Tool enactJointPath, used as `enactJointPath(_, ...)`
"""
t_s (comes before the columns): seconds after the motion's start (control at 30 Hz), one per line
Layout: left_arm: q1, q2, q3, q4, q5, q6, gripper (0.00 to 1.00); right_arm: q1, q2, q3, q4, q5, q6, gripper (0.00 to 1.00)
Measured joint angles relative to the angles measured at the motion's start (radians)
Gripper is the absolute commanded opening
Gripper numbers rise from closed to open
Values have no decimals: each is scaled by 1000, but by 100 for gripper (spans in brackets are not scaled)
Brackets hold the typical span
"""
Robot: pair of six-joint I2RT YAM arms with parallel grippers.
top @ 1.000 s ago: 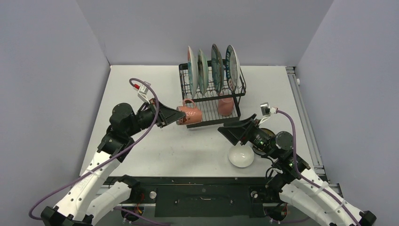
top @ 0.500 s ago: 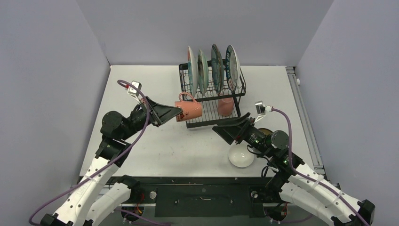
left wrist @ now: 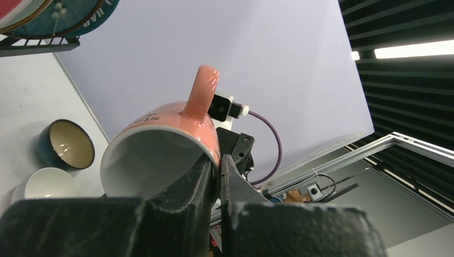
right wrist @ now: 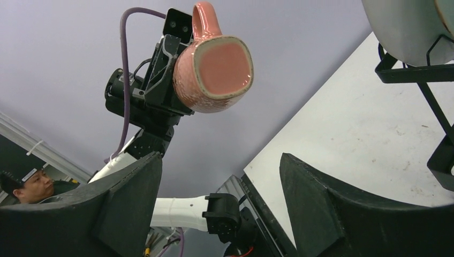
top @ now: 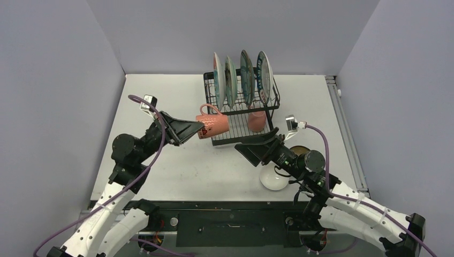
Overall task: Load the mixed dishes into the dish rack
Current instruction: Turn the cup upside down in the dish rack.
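- Dish rack [top: 241, 110] stands at the back of the counter [top: 160, 96]. Four plates [top: 242, 72] are upright in its top slots and one pink mug [top: 256, 121] is on its lower tray.
- White bowl [top: 274, 180] and dark bowl [top: 300, 151] sit on the counter in front of the rack's right end, the dark one partly hidden by the right arm.
- Left gripper [top: 198, 128] is clamped on the rim of a second pink mug [top: 214, 125], which is held sideways, handle up, off the counter at the rack's front-left corner.
- Right gripper [top: 256, 143] has its jaws apart and empty, just in front of the rack.

Left hand [top: 199, 129] pinching pink mug [top: 214, 125] rim beside dish rack [top: 230, 141], four plates [top: 248, 72] upright, white bowl [top: 274, 179] by right hand [top: 247, 147]
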Motion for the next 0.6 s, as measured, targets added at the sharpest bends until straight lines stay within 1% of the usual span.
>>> enactJointPath(0.17, 3, -26, -3, 33, -11, -29, 0, 35, 35, 23, 29, 28, -23, 76)
enactJointPath(0.43, 3, -55, -51, 79, -21, -68, 0, 84, 99, 59, 84, 63, -51, 77)
enactJointPath(0.6, 4, -52, -73, 105, -22, -88, 0, 121, 135, 86, 108, 82, -75, 79)
